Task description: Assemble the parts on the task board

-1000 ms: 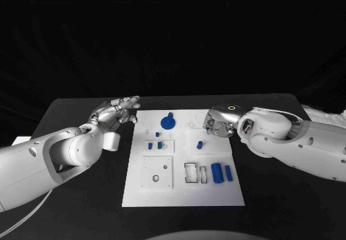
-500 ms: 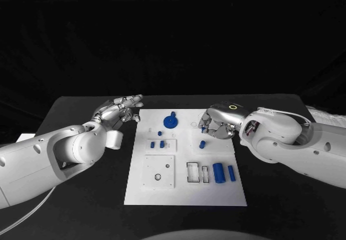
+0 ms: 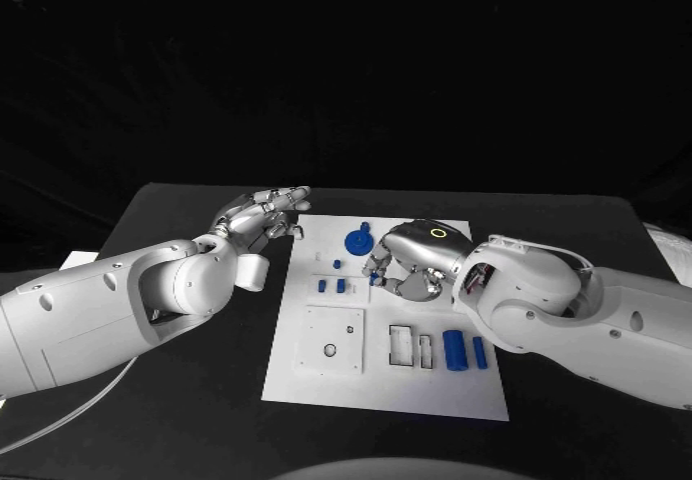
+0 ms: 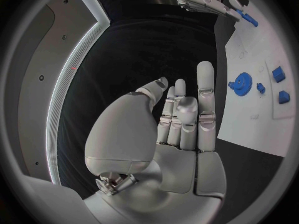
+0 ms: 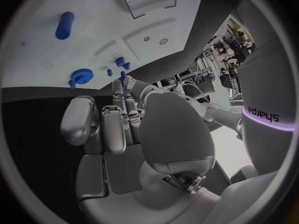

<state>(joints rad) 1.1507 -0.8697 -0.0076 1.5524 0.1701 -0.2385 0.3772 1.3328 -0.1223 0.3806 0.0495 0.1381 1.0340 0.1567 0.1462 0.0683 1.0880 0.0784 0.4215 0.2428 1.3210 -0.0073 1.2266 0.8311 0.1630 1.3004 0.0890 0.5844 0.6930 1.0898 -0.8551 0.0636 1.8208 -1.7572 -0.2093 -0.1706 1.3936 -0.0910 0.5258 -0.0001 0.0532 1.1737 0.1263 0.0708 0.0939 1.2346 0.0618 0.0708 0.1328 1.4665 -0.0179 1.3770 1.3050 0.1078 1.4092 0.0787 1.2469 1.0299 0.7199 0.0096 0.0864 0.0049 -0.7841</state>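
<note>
Head view: the right hand (image 3: 408, 262) is pinching a small blue peg (image 5: 122, 76) at its fingertips, hovering over the task board (image 3: 361, 385). Just beyond those fingers, a blue gear (image 3: 358, 240) is lying flat. The left hand (image 3: 264, 215) is hanging released, fingers mostly straight and holding nothing, beside the board's edge.

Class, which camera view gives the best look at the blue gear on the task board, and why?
The head view: the blue gear lies whole and unobstructed on the task board, near its far edge. The left wrist view shows the gear's teeth clearly but bent at the rim; the right wrist view shows it small.
</note>
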